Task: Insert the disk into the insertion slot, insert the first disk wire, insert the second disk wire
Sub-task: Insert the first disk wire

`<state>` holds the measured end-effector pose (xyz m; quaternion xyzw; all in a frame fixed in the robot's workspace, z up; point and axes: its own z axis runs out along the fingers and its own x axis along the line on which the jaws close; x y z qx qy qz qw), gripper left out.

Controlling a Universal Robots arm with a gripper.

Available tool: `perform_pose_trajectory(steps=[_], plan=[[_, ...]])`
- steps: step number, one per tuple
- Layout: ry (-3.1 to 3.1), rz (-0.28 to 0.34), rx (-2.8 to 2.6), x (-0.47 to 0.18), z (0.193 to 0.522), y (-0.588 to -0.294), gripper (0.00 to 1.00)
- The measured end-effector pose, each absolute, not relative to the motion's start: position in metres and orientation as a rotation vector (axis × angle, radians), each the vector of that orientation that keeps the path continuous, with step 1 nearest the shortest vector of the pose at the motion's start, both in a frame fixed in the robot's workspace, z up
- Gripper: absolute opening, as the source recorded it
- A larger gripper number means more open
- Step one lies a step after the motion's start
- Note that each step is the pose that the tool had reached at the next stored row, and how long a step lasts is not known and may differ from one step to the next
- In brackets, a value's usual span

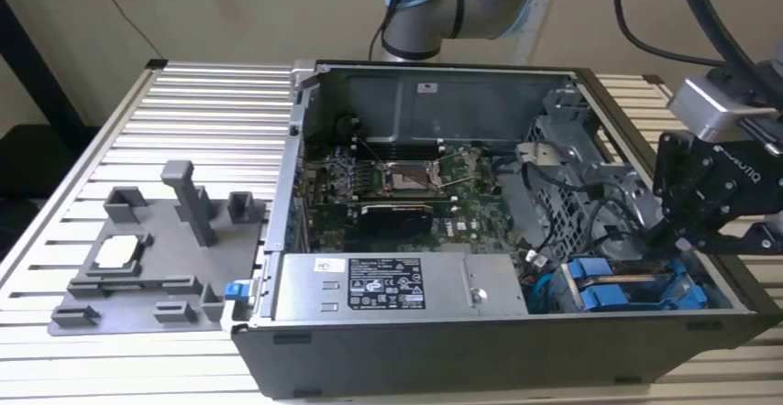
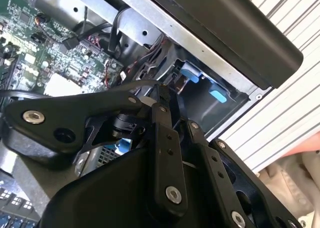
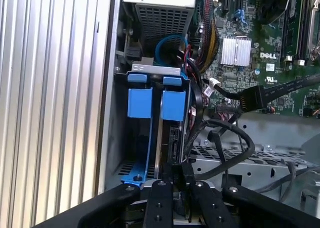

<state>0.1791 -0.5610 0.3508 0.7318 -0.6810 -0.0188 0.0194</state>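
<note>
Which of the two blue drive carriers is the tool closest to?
The motherboard-side carrier; the tool lines up with it, not with the wall-side carrier.

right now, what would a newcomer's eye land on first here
The open computer case sits mid-table in the exterior view, its green motherboard laid bare. Two bright blue drive carriers stand side by side in the case's corner at the exterior view's lower right. The black gripper is close to them in the first wrist view.

Ribbed bare-metal bench (image 1: 183, 93), dull grey sheet-metal case (image 1: 428, 107), smooth blue plastic drive handles (image 3: 140, 102), matt grey plastic tray (image 1: 128, 311).
</note>
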Motion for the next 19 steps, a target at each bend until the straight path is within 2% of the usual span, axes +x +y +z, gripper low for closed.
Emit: perform_pose_trajectory(steps=[19], plan=[[-2.164,-0.060,2.224,0.1793,0.3442,-0.5610,0.19]])
